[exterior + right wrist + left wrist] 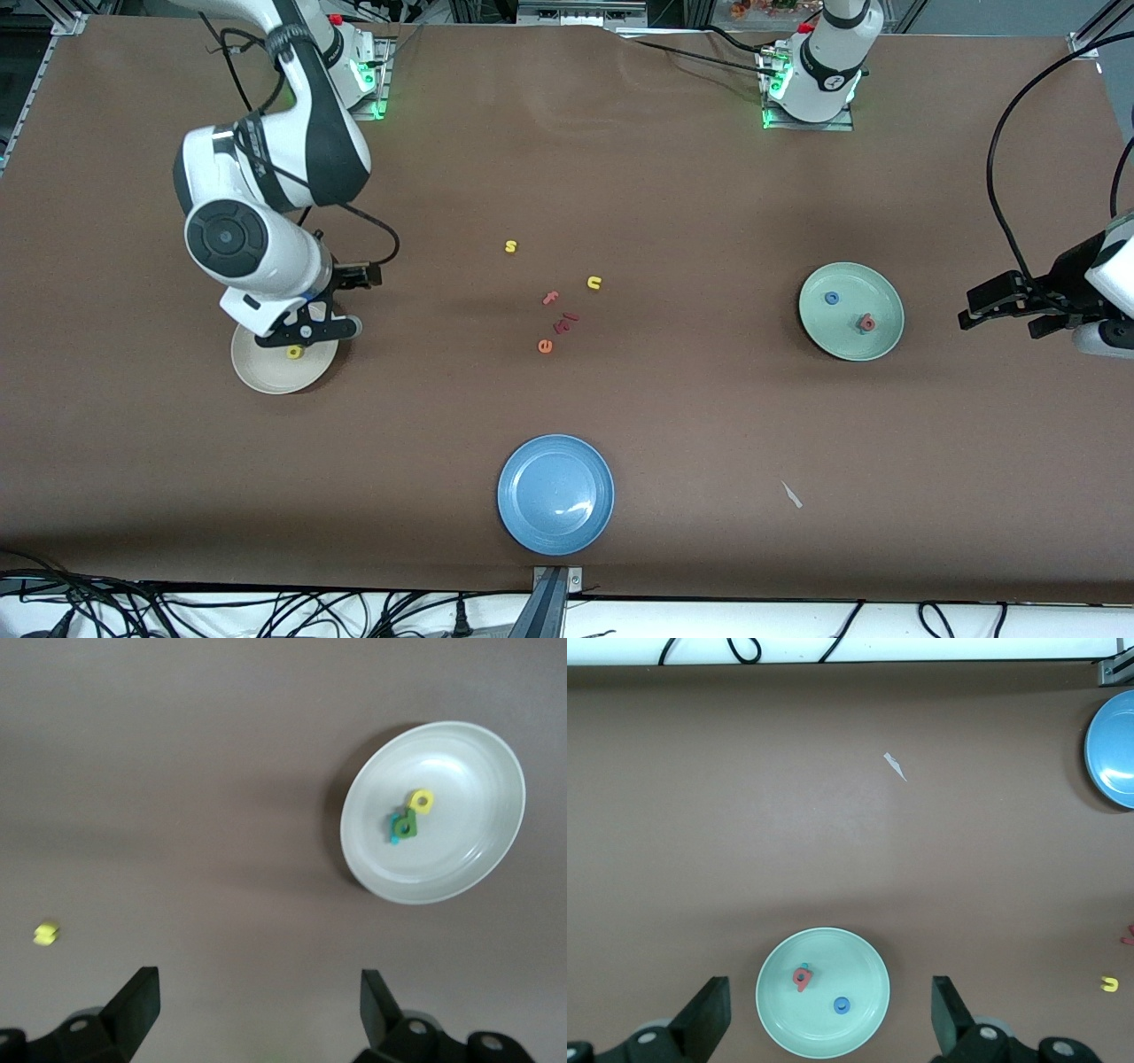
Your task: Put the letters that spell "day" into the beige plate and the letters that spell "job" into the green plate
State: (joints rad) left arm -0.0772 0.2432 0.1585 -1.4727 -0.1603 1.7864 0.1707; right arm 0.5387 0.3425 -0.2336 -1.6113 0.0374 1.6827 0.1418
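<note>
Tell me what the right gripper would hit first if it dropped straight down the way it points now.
Probably the beige plate. The right gripper, fingers open, hangs over the plate's edge nearest the robots' bases, pointing down. Its wrist view shows the plate and letters off to one side, so it may meet bare table beside the rim.

No printed labels or brands can be read. The only readable signs are loose foam letters on the surface: a yellow "s", a yellow "u", a reddish "f", an orange "e".
</note>
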